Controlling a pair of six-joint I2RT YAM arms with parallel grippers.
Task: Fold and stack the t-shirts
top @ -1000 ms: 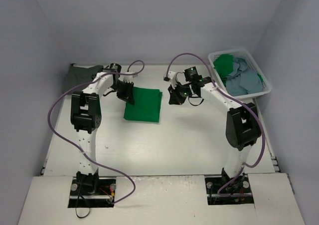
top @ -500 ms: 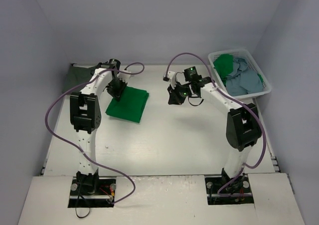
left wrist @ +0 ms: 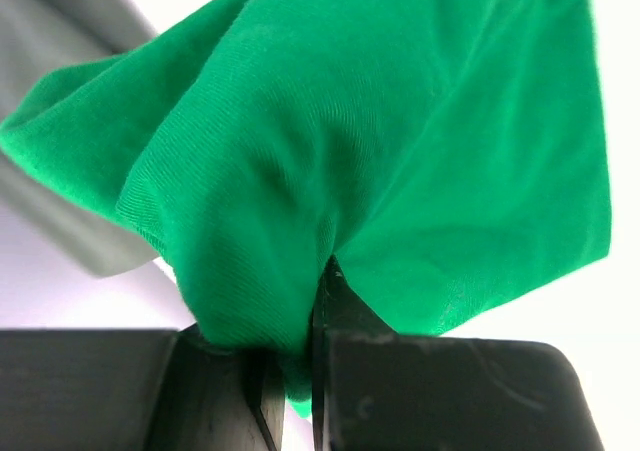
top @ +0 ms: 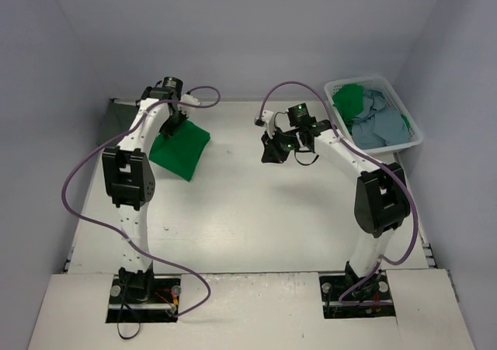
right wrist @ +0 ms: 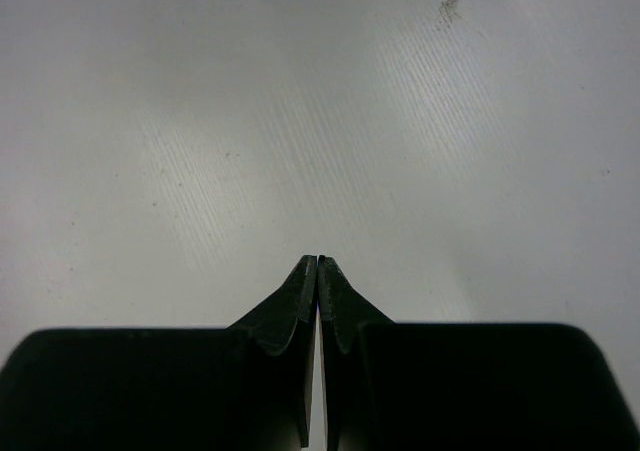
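The left gripper (top: 172,125) is clamped on a bunched edge of the folded green shirt (top: 181,150) at the far left of the table (top: 272,210). In the left wrist view, the 2 black fingers (left wrist: 345,371) stand almost together, with a thick pinch of green cloth (left wrist: 400,151) squeezed between them and the rest fanning out beyond the tips. From above, the shirt slopes down from the gripper toward the near side. Whether its lower corner rests on the table cannot be told.

Just behind and to the left of it, in the far left corner, lies the dark shirt (top: 116,121), partly hidden by the left arm; it shows as grey cloth (left wrist: 50,31) in the wrist view.

The right gripper (top: 273,152) hangs over bare table near the middle, its jaws pressed fully together with nothing between them (right wrist: 317,266).

At the far right, the white basket (top: 357,80) holds another green shirt (top: 349,98) and a light blue shirt (top: 380,125), both crumpled.
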